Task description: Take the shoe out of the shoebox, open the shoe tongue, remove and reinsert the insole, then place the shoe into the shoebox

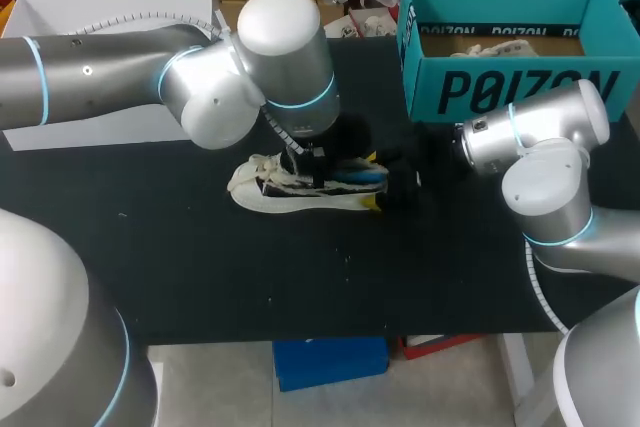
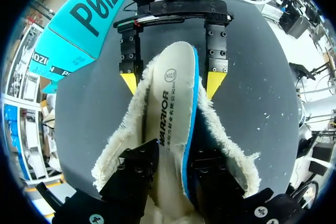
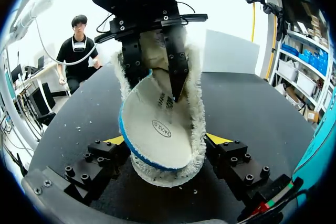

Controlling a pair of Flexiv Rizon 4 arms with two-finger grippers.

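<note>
Black table [image 1: 200, 267]: fleece-lined shoe [image 1: 300, 192] mid-table. Right gripper [image 3: 165, 140] clamps heel from both sides. Left gripper [image 3: 157, 82] pinches insole [image 2: 170, 129], which sticks partly out of shoe. Teal shoebox [image 1: 510, 92] beyond, far right, open.

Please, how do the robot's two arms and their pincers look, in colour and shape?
Both the left arm and the right arm are silver-grey tubes with rounded white joint caps and light-blue rings; a white ribbed cable runs along each. The left pincer and the right pincer are black, boxy, with screw heads; the right one's fingertips are yellow wedges.
</note>
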